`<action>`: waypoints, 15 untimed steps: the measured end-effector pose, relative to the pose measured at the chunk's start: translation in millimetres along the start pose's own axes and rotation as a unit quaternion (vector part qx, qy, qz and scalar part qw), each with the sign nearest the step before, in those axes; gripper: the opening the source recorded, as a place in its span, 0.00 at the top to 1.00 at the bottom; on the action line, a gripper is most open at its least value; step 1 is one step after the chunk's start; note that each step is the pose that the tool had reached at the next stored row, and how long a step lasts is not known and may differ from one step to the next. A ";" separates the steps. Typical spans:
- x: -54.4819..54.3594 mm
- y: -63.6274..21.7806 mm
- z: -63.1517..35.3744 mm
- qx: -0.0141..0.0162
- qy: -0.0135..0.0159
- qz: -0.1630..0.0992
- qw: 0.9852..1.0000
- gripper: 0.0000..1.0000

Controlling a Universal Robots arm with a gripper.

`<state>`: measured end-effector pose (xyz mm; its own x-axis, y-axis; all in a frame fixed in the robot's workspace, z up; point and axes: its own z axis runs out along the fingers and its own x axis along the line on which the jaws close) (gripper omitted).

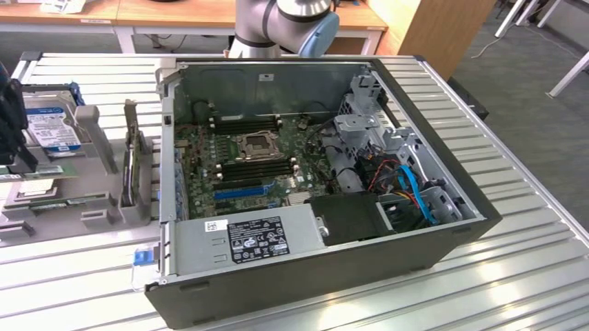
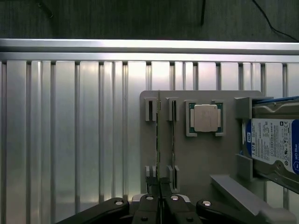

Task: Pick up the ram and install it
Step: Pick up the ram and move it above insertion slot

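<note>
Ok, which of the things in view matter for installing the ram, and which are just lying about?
Job: thin green ram stick, edge-on above the grey holder tray, black gripper shut on it; black memory slots on the green motherboard in the open dark computer case.
Lying about: small square silver processor chip; silver hard drive with blue-white label, both on that tray.

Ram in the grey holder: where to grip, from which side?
Grip the ram at mid-length, fingers on its two flat faces, coming from straight above. It stands on edge, both ends held in slots of the grey holder, leaving the middle free.
</note>
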<state>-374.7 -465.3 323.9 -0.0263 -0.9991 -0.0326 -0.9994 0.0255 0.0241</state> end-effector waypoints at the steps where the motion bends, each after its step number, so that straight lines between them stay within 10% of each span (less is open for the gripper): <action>1: -0.1 0.0 -2.4 0.000 0.000 0.000 1.000 0.88; 15: -1.5 1.1 -45.4 0.000 0.000 0.000 1.000 0.88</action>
<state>-374.6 -465.3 369.3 -0.0263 -0.9991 -0.0326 -0.9994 0.0255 0.0242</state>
